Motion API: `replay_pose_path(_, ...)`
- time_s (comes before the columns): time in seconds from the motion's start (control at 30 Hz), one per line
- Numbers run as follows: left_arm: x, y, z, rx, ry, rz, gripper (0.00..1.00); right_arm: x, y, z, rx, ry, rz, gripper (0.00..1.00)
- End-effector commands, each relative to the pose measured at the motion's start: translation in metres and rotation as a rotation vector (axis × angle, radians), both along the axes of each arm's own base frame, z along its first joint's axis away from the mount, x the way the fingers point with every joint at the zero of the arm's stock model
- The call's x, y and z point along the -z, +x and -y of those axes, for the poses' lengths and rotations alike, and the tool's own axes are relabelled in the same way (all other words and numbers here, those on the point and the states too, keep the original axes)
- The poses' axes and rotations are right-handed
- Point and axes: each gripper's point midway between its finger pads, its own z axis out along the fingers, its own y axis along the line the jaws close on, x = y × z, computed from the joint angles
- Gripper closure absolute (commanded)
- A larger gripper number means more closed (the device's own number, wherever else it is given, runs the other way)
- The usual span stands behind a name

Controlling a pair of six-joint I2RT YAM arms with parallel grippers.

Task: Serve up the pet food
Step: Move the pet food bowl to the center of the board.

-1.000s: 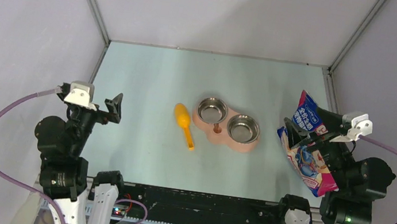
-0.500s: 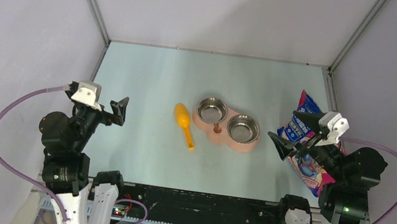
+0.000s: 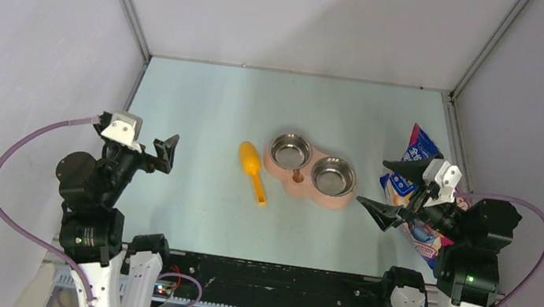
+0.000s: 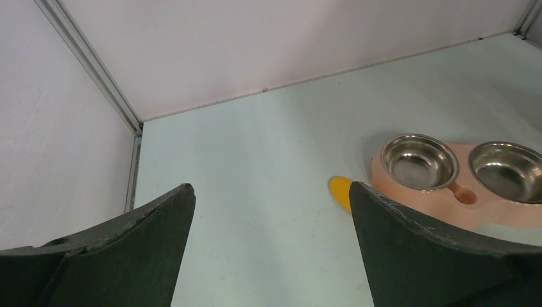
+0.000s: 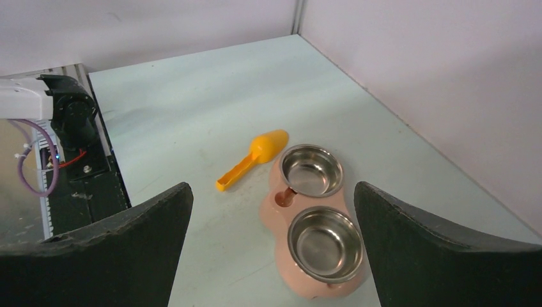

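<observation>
The right jaws (wide, empty) were swung away from the bag (image 3: 420,148), perhaps for regrasping; left jaws wide too.

- Left arm (image 3: 90,185) — folded low over its base, elbow out to the left, wrist pointing right and a little away from the base.
- Left gripper (image 3: 166,153): jaws wide apart, nothing between them; both dark fingers (image 4: 128,249) frame the wrist view.
- Right arm (image 3: 485,229) — folded over its base, elbow out to the right, wrist turned left.
- Right gripper (image 3: 374,183): jaws spread wide, holding nothing; the fingers taper to points.
</observation>
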Motion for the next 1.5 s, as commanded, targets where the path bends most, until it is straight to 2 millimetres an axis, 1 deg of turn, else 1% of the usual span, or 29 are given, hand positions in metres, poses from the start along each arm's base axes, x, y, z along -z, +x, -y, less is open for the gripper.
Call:
replay_pose_path(0.0, -0.001, 0.004, 0.0, 0.014, 0.017, 0.009, 0.02, -0.002, -0.001, -0.004, -0.045, 0.002, 0.012, 0.0)
replay_pose_path(0.27, 0.003, 0.013, -0.004, -0.006, -0.002, -0.006, 0.02, 0.005, 0.0, -0.005, -0.056, -0.003, 0.004, 0.0)
replay_pose_path(0.4, 0.007, 0.025, -0.012, -0.035, -0.009, -0.036, 0.02, 0.011, 0.009, -0.003, -0.026, -0.005, -0.018, 0.0)
replay_pose_path(0.43, 0.009, 0.031, -0.015, -0.043, -0.015, -0.058, 0.02, 0.014, 0.011, -0.002, -0.023, -0.012, -0.021, 0.0)
replay_pose_path(0.47, 0.005, 0.032, -0.015, -0.044, -0.014, -0.058, 0.02, 0.019, 0.013, -0.002, -0.015, -0.016, -0.04, 0.0)
replay_pose_path(0.5, 0.01, 0.038, -0.016, -0.041, -0.016, -0.092, 0.02, 0.022, 0.017, -0.002, -0.006, -0.03, -0.037, 0.0)
replay_pose_path(0.53, 0.007, 0.04, -0.016, -0.034, -0.013, -0.094, 0.02, 0.027, 0.017, -0.002, -0.001, -0.038, -0.055, 0.0)
replay_pose_path(0.57, 0.011, 0.045, -0.015, -0.026, -0.016, -0.119, 0.02, 0.031, 0.021, -0.001, 0.01, -0.058, -0.05, 0.0)
replay_pose_path(0.67, 0.012, 0.054, -0.014, -0.017, 0.003, -0.132, 0.02, 0.045, 0.024, -0.002, 0.019, -0.104, -0.06, 0.0)
replay_pose_path(0.73, 0.019, 0.063, -0.012, -0.024, 0.035, -0.156, 0.02, 0.054, 0.027, -0.003, 0.03, -0.128, -0.062, 0.0)
replay_pose_path(0.8, 0.028, 0.071, 0.0, -0.008, 0.09, -0.181, 0.02, 0.058, 0.03, -0.004, 0.037, -0.142, -0.061, 0.0)
replay_pose_path(0.83, 0.031, 0.073, 0.009, 0.008, 0.118, -0.186, 0.02, 0.06, 0.031, -0.004, 0.038, -0.147, -0.063, 0.0)
replay_pose_path(0.87, 0.038, 0.078, 0.024, 0.057, 0.155, -0.201, 0.02, 0.062, 0.033, -0.005, 0.036, -0.151, -0.07, 0.0)
replay_pose_path(0.9, 0.042, 0.08, 0.025, 0.048, 0.192, -0.205, 0.02, 0.063, 0.034, -0.005, 0.036, -0.152, -0.075, 0.0)
replay_pose_path(0.93, 0.048, 0.085, 0.038, 0.085, 0.216, -0.221, 0.02, 0.067, 0.035, -0.006, 0.032, -0.155, -0.087, 0.0)
replay_pose_path(0.97, 0.051, 0.088, 0.039, 0.079, 0.254, -0.223, 0.02, 0.069, 0.037, -0.007, 0.03, -0.156, -0.098, 0.0)
replay_pose_path(1.0, 0.06, 0.091, 0.054, 0.126, 0.283, -0.246, 0.02, 0.073, 0.038, -0.007, 0.028, -0.158, -0.109, 0.0)
replay_pose_path(1.03, 0.061, 0.096, 0.053, 0.11, 0.326, -0.249, 0.02, 0.075, 0.04, -0.007, 0.026, -0.161, -0.113, 0.0)
replay_pose_path(1.07, 0.071, 0.099, 0.066, 0.146, 0.36, -0.274, 0.02, 0.078, 0.04, -0.007, 0.023, -0.162, -0.12, 0.0)
replay_pose_path(1.1, 0.079, 0.105, 0.07, 0.161, 0.403, -0.296, 0.02, 0.081, 0.041, -0.008, 0.018, -0.167, -0.126, 0.0)
replay_pose_path(1.13, 0.084, 0.105, 0.08, 0.196, 0.425, -0.307, 0.02, 0.082, 0.04, -0.008, 0.011, -0.168, -0.127, 0.0)
replay_pose_path(1.17, 0.09, 0.109, 0.087, 0.219, 0.449, -0.329, 0.02, 0.084, 0.04, -0.009, 0.006, -0.171, -0.13, 0.0)
replay_pose_path(1.23, 0.094, 0.112, 0.101, 0.268, 0.455, -0.339, 0.02, 0.086, 0.041, -0.009, 0.001, -0.174, -0.134, 0.0)
replay_pose_path(1.33, 0.094, 0.113, 0.121, 0.357, 0.434, -0.321, 0.02, 0.089, 0.044, -0.007, 0.016, -0.181, -0.139, 0.0)
replay_pose_path(1.47, 0.096, 0.121, 0.137, 0.421, 0.426, -0.281, 0.02, 0.095, 0.05, -0.005, 0.03, -0.188, -0.153, 0.0)
